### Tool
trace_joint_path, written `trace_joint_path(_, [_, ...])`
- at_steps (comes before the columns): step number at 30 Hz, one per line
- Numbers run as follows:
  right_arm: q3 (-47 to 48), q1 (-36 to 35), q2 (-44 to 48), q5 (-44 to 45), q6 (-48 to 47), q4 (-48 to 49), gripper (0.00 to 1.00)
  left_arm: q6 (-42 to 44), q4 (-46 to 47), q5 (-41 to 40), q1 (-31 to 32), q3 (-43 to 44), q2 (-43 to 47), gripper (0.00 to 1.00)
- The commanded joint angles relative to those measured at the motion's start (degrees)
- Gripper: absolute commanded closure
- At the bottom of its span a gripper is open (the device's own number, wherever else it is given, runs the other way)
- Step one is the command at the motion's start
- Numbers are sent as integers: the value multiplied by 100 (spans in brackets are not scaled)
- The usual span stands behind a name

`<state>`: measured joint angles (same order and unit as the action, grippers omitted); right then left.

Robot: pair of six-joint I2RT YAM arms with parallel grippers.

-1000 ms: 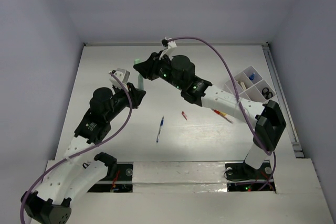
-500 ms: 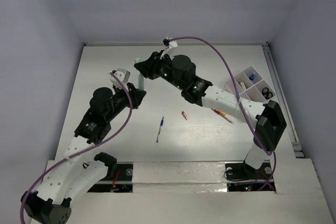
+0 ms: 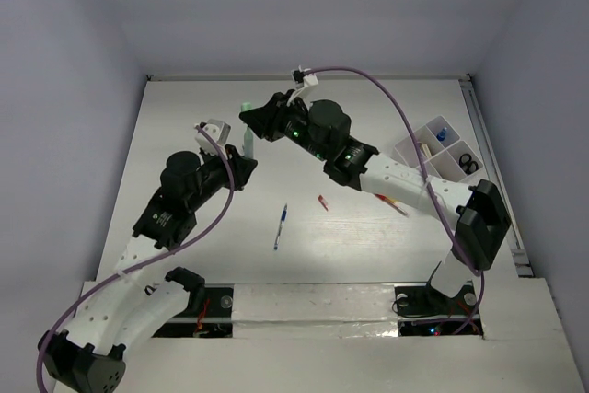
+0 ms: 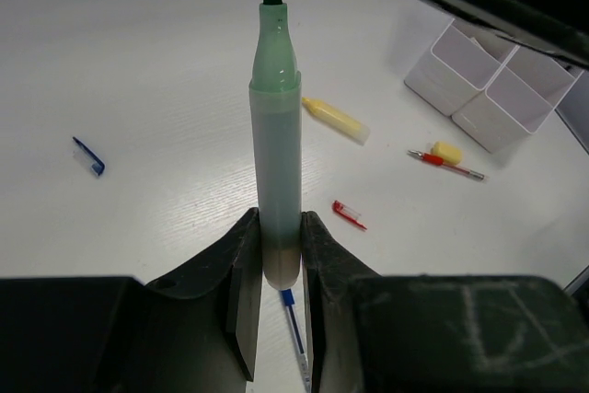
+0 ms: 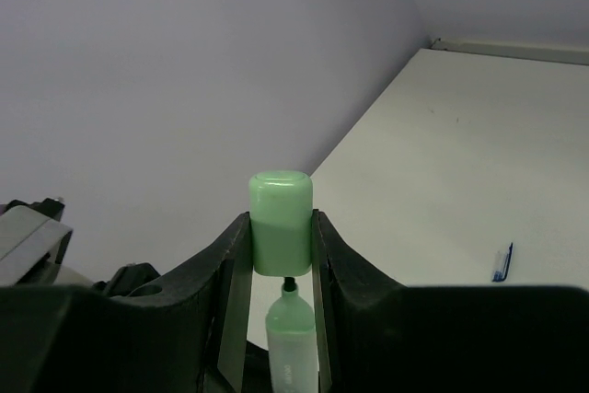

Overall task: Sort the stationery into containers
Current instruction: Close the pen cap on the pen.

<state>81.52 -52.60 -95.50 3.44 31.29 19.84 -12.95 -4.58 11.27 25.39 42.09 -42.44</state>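
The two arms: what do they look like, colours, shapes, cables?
The left arm and right arm have white links and black joint housings; a purple cable loops along each. Small green lights show on the right arm. The left gripper and right gripper have black fingers.

**White table [image 4: 138,62], laid out from the jaws of the left gripper [image 4: 279,227].** Directly beneath the jaws: blue-white pen [image 4: 296,324]. Just right of them: small red bit [image 4: 350,214]. Ahead and right: pale yellow marker [image 4: 336,120]. Farther right: red pencil [image 4: 467,171] with a yellow eraser [image 4: 447,152] just beside it (contact uncertain), then the white organiser tray [image 4: 479,89]. Left of the jaws: small blue piece [image 4: 88,156].
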Motion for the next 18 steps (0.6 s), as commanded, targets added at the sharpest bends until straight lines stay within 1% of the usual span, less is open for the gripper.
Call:
trace_joint_path(1, [31,-40,260,95,-97,354,100,-6,176,7,-34,45,-37,100])
trace_joint_path(18, [-224,-154,173,-1,18,293,100,-32,247,-151,-34,19,201,100])
